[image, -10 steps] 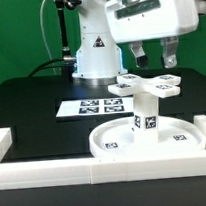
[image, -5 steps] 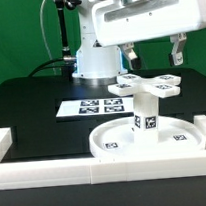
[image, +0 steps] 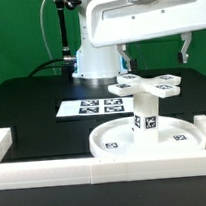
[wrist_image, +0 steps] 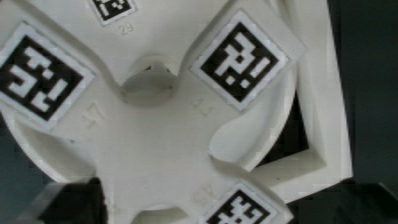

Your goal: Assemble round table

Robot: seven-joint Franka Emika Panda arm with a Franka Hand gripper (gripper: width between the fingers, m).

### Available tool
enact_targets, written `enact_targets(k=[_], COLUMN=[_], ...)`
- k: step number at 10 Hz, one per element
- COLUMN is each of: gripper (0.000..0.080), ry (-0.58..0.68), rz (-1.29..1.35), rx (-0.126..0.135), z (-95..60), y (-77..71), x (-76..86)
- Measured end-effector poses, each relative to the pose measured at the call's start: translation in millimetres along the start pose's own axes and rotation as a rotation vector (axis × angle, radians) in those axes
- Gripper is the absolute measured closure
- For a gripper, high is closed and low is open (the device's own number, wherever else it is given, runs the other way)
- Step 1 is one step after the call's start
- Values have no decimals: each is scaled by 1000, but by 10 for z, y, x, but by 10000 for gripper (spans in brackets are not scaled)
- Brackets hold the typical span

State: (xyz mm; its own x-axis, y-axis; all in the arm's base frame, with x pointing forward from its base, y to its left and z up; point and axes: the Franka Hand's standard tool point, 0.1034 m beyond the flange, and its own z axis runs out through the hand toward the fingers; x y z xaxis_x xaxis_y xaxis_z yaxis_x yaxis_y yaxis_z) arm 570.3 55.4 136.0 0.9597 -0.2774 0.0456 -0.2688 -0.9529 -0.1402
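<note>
The tool [image: 153, 57] hung with its fingers spread wide, gripping nothing. Directly beneath it lay the cross-shaped base piece [image: 144, 84], smooth white plastic with rounded tagged arms, atop the short square leg [image: 146, 118]. The leg stood upright in the rimmed round disc [image: 114, 139] on the matte black worktop [image: 31, 107], green backdrop behind.
</note>
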Motion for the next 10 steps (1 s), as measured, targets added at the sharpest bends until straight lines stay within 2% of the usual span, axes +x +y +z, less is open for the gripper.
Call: enact_targets(k=[2,3,5,6,10], gripper=[150,150,150,150,150], ry=[-5,-29,-31,-32,-36], rz=[-196,-356,-571,-697,-929], rx=[-7,-31,-43,-42,-39], z=[8,10,-3,-14,-11], y=[20,44,50,61,90], x=[-3,-26,-6,11,21])
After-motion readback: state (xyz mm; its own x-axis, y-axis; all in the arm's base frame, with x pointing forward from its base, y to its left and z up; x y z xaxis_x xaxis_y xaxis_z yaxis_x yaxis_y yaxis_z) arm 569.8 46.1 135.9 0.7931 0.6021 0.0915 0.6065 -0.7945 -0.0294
